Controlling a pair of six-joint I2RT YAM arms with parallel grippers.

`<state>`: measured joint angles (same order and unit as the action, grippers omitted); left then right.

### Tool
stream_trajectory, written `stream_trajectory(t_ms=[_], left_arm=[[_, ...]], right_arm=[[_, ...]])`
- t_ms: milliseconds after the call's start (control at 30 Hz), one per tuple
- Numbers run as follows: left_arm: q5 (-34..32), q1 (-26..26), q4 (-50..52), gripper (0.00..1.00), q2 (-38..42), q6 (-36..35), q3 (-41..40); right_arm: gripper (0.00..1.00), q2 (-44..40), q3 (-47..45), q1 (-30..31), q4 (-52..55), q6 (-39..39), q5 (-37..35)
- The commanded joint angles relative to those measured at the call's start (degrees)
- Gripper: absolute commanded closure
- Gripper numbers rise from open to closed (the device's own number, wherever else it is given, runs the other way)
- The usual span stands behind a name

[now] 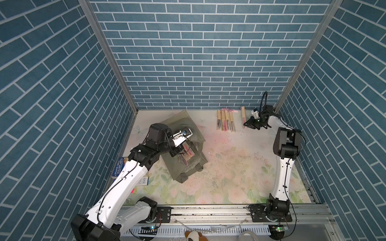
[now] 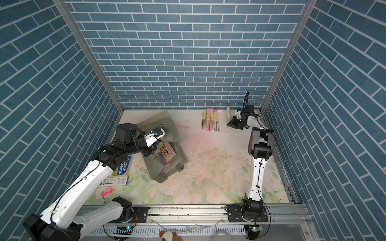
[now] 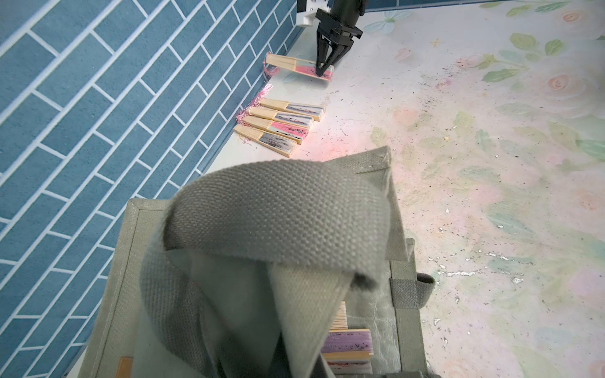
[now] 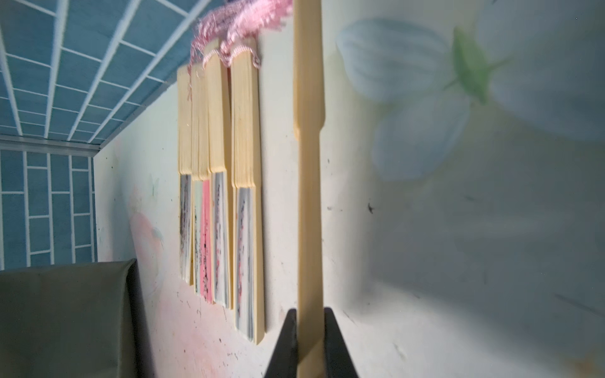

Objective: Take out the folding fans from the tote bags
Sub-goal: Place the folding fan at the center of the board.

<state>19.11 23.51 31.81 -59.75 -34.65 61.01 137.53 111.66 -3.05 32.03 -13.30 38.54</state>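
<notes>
The grey-green tote bag lies at the left with its mouth raised. Several folding fans lie inside it. My left gripper is at the bag's mouth, shut on its fabric. In the left wrist view the strap hides its fingers. Several more fans lie in a row by the back wall. Right of them, my right gripper is shut on one fan low over the table.
A blue book and a small white card lie under my left arm. A pink keychain sits near the front left. Brick-patterned walls close in the back and both sides. A plush toy lies beyond the front rail.
</notes>
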Motion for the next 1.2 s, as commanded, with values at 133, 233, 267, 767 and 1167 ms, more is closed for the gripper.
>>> stream_trajectory(t_ms=[133, 233, 267, 767, 1167], left_arm=[[-0.7, 0.0, -0.6, 1.0, 0.0, 0.3, -0.7], [-0.8, 0.0, -0.6, 1.0, 0.0, 0.3, -0.7], [-0.9, 0.0, -0.5, 1.0, 0.0, 0.3, -0.7], [-1.4, 0.5, -0.6, 1.0, 0.1, 0.2, -1.0], [-1.9, 0.6, -0.6, 1.0, 0.0, 0.1, -1.2]], right_arm=[[1.0, 1.6, 1.8, 1.2, 5.1, -1.0, 5.1], [1.0, 2.7, 3.0, 2.1, 6.5, -0.9, 5.5], [1.0, 3.0, 3.3, 2.3, 6.8, -0.9, 5.5], [1.0, 6.0, 5.7, 3.4, 9.4, -1.3, 3.2], [1.0, 6.7, 6.6, 3.3, 11.1, -0.9, -0.2]])
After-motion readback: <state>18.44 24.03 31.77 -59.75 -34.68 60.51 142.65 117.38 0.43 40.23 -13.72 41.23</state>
